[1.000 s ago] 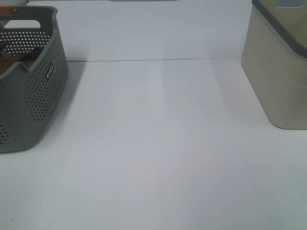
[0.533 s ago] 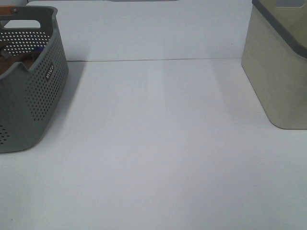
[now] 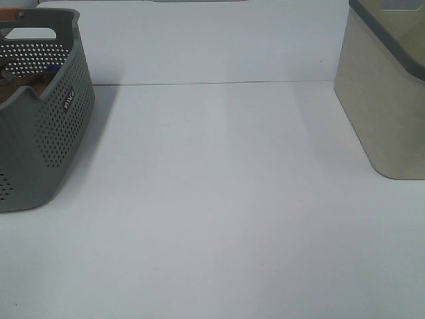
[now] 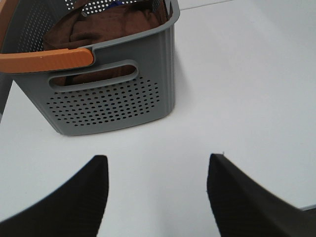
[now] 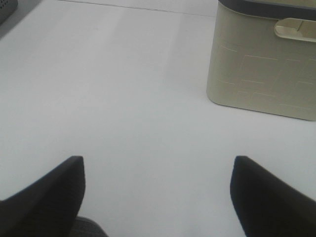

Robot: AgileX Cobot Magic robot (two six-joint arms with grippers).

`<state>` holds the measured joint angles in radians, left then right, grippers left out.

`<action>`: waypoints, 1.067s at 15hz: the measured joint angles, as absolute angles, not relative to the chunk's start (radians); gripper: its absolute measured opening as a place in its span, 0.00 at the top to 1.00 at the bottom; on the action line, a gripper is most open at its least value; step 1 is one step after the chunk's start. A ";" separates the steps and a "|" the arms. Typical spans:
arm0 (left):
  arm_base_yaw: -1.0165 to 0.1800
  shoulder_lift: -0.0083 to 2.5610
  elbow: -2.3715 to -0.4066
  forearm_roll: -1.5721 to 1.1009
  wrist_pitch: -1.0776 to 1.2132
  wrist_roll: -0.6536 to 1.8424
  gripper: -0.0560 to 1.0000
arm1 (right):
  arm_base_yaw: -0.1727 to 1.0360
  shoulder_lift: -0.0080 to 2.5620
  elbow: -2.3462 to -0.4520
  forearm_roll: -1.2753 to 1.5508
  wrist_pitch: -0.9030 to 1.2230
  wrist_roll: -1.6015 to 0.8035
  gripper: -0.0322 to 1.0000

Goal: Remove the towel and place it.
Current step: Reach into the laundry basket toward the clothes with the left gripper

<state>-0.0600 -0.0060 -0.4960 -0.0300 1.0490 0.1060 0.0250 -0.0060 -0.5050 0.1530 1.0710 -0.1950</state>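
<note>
The dark reddish-brown towel [image 4: 106,27] lies bunched inside a grey perforated basket [image 4: 113,101] with an orange handle [image 4: 44,60]. In the high view the basket [image 3: 46,133] stands at the far left and only a sliver of the towel [image 3: 30,85] shows over its rim. My left gripper [image 4: 157,170] is open and empty, hovering over the white table short of the basket. My right gripper [image 5: 158,170] is open and empty over the table. Neither gripper shows in the high view.
A beige bin [image 3: 388,93] with a dark grey rim stands at the far right; it also shows in the right wrist view [image 5: 264,64]. A bit of blue cloth [image 4: 118,4] shows at the basket's far end. White table [image 3: 219,199] lies between basket and bin.
</note>
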 joint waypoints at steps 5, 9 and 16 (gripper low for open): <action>-0.060 0.180 -0.557 -0.006 0.894 0.106 0.41 | 0.025 -0.006 -0.505 0.153 1.071 -0.195 0.22; -0.060 0.521 -0.638 0.008 0.682 0.077 0.41 | 0.025 -0.006 -0.505 0.153 1.071 -0.195 0.22; -0.060 1.064 -0.991 0.144 0.680 -0.068 0.41 | 0.025 -0.006 -0.505 0.153 1.071 -0.195 0.22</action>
<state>-0.0600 1.0640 -0.9910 0.1440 0.6800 -0.0680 0.0250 -0.0060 -0.5050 0.1530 1.0710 -0.1950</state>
